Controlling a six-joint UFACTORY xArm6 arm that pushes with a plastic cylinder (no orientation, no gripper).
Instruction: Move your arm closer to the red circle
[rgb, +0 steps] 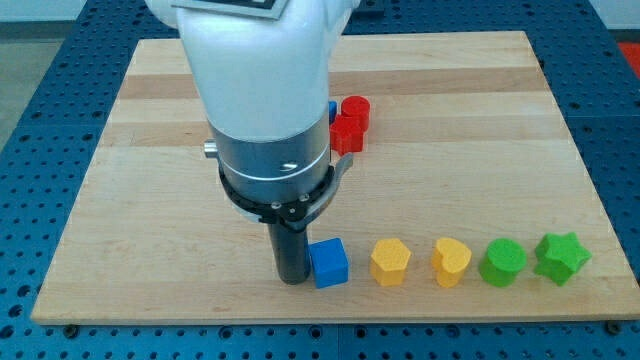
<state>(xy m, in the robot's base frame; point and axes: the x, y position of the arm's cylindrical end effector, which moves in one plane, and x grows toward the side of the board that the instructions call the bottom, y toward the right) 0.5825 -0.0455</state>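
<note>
Red circle (355, 110), short round cylinder near the desk's (480, 120) top middle, touching a second red block (346, 135), my tip (292, 280) far below, against a blue cube (329, 263), no jaws on this tool.

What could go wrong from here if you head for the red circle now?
My tip sits right against the blue cube near the view's bottom, so a careless start could shove it into the yellow block beside it. The red circle touches another red block, with a blue piece partly hidden behind my arm, so closing in too far could scatter that cluster.
</note>
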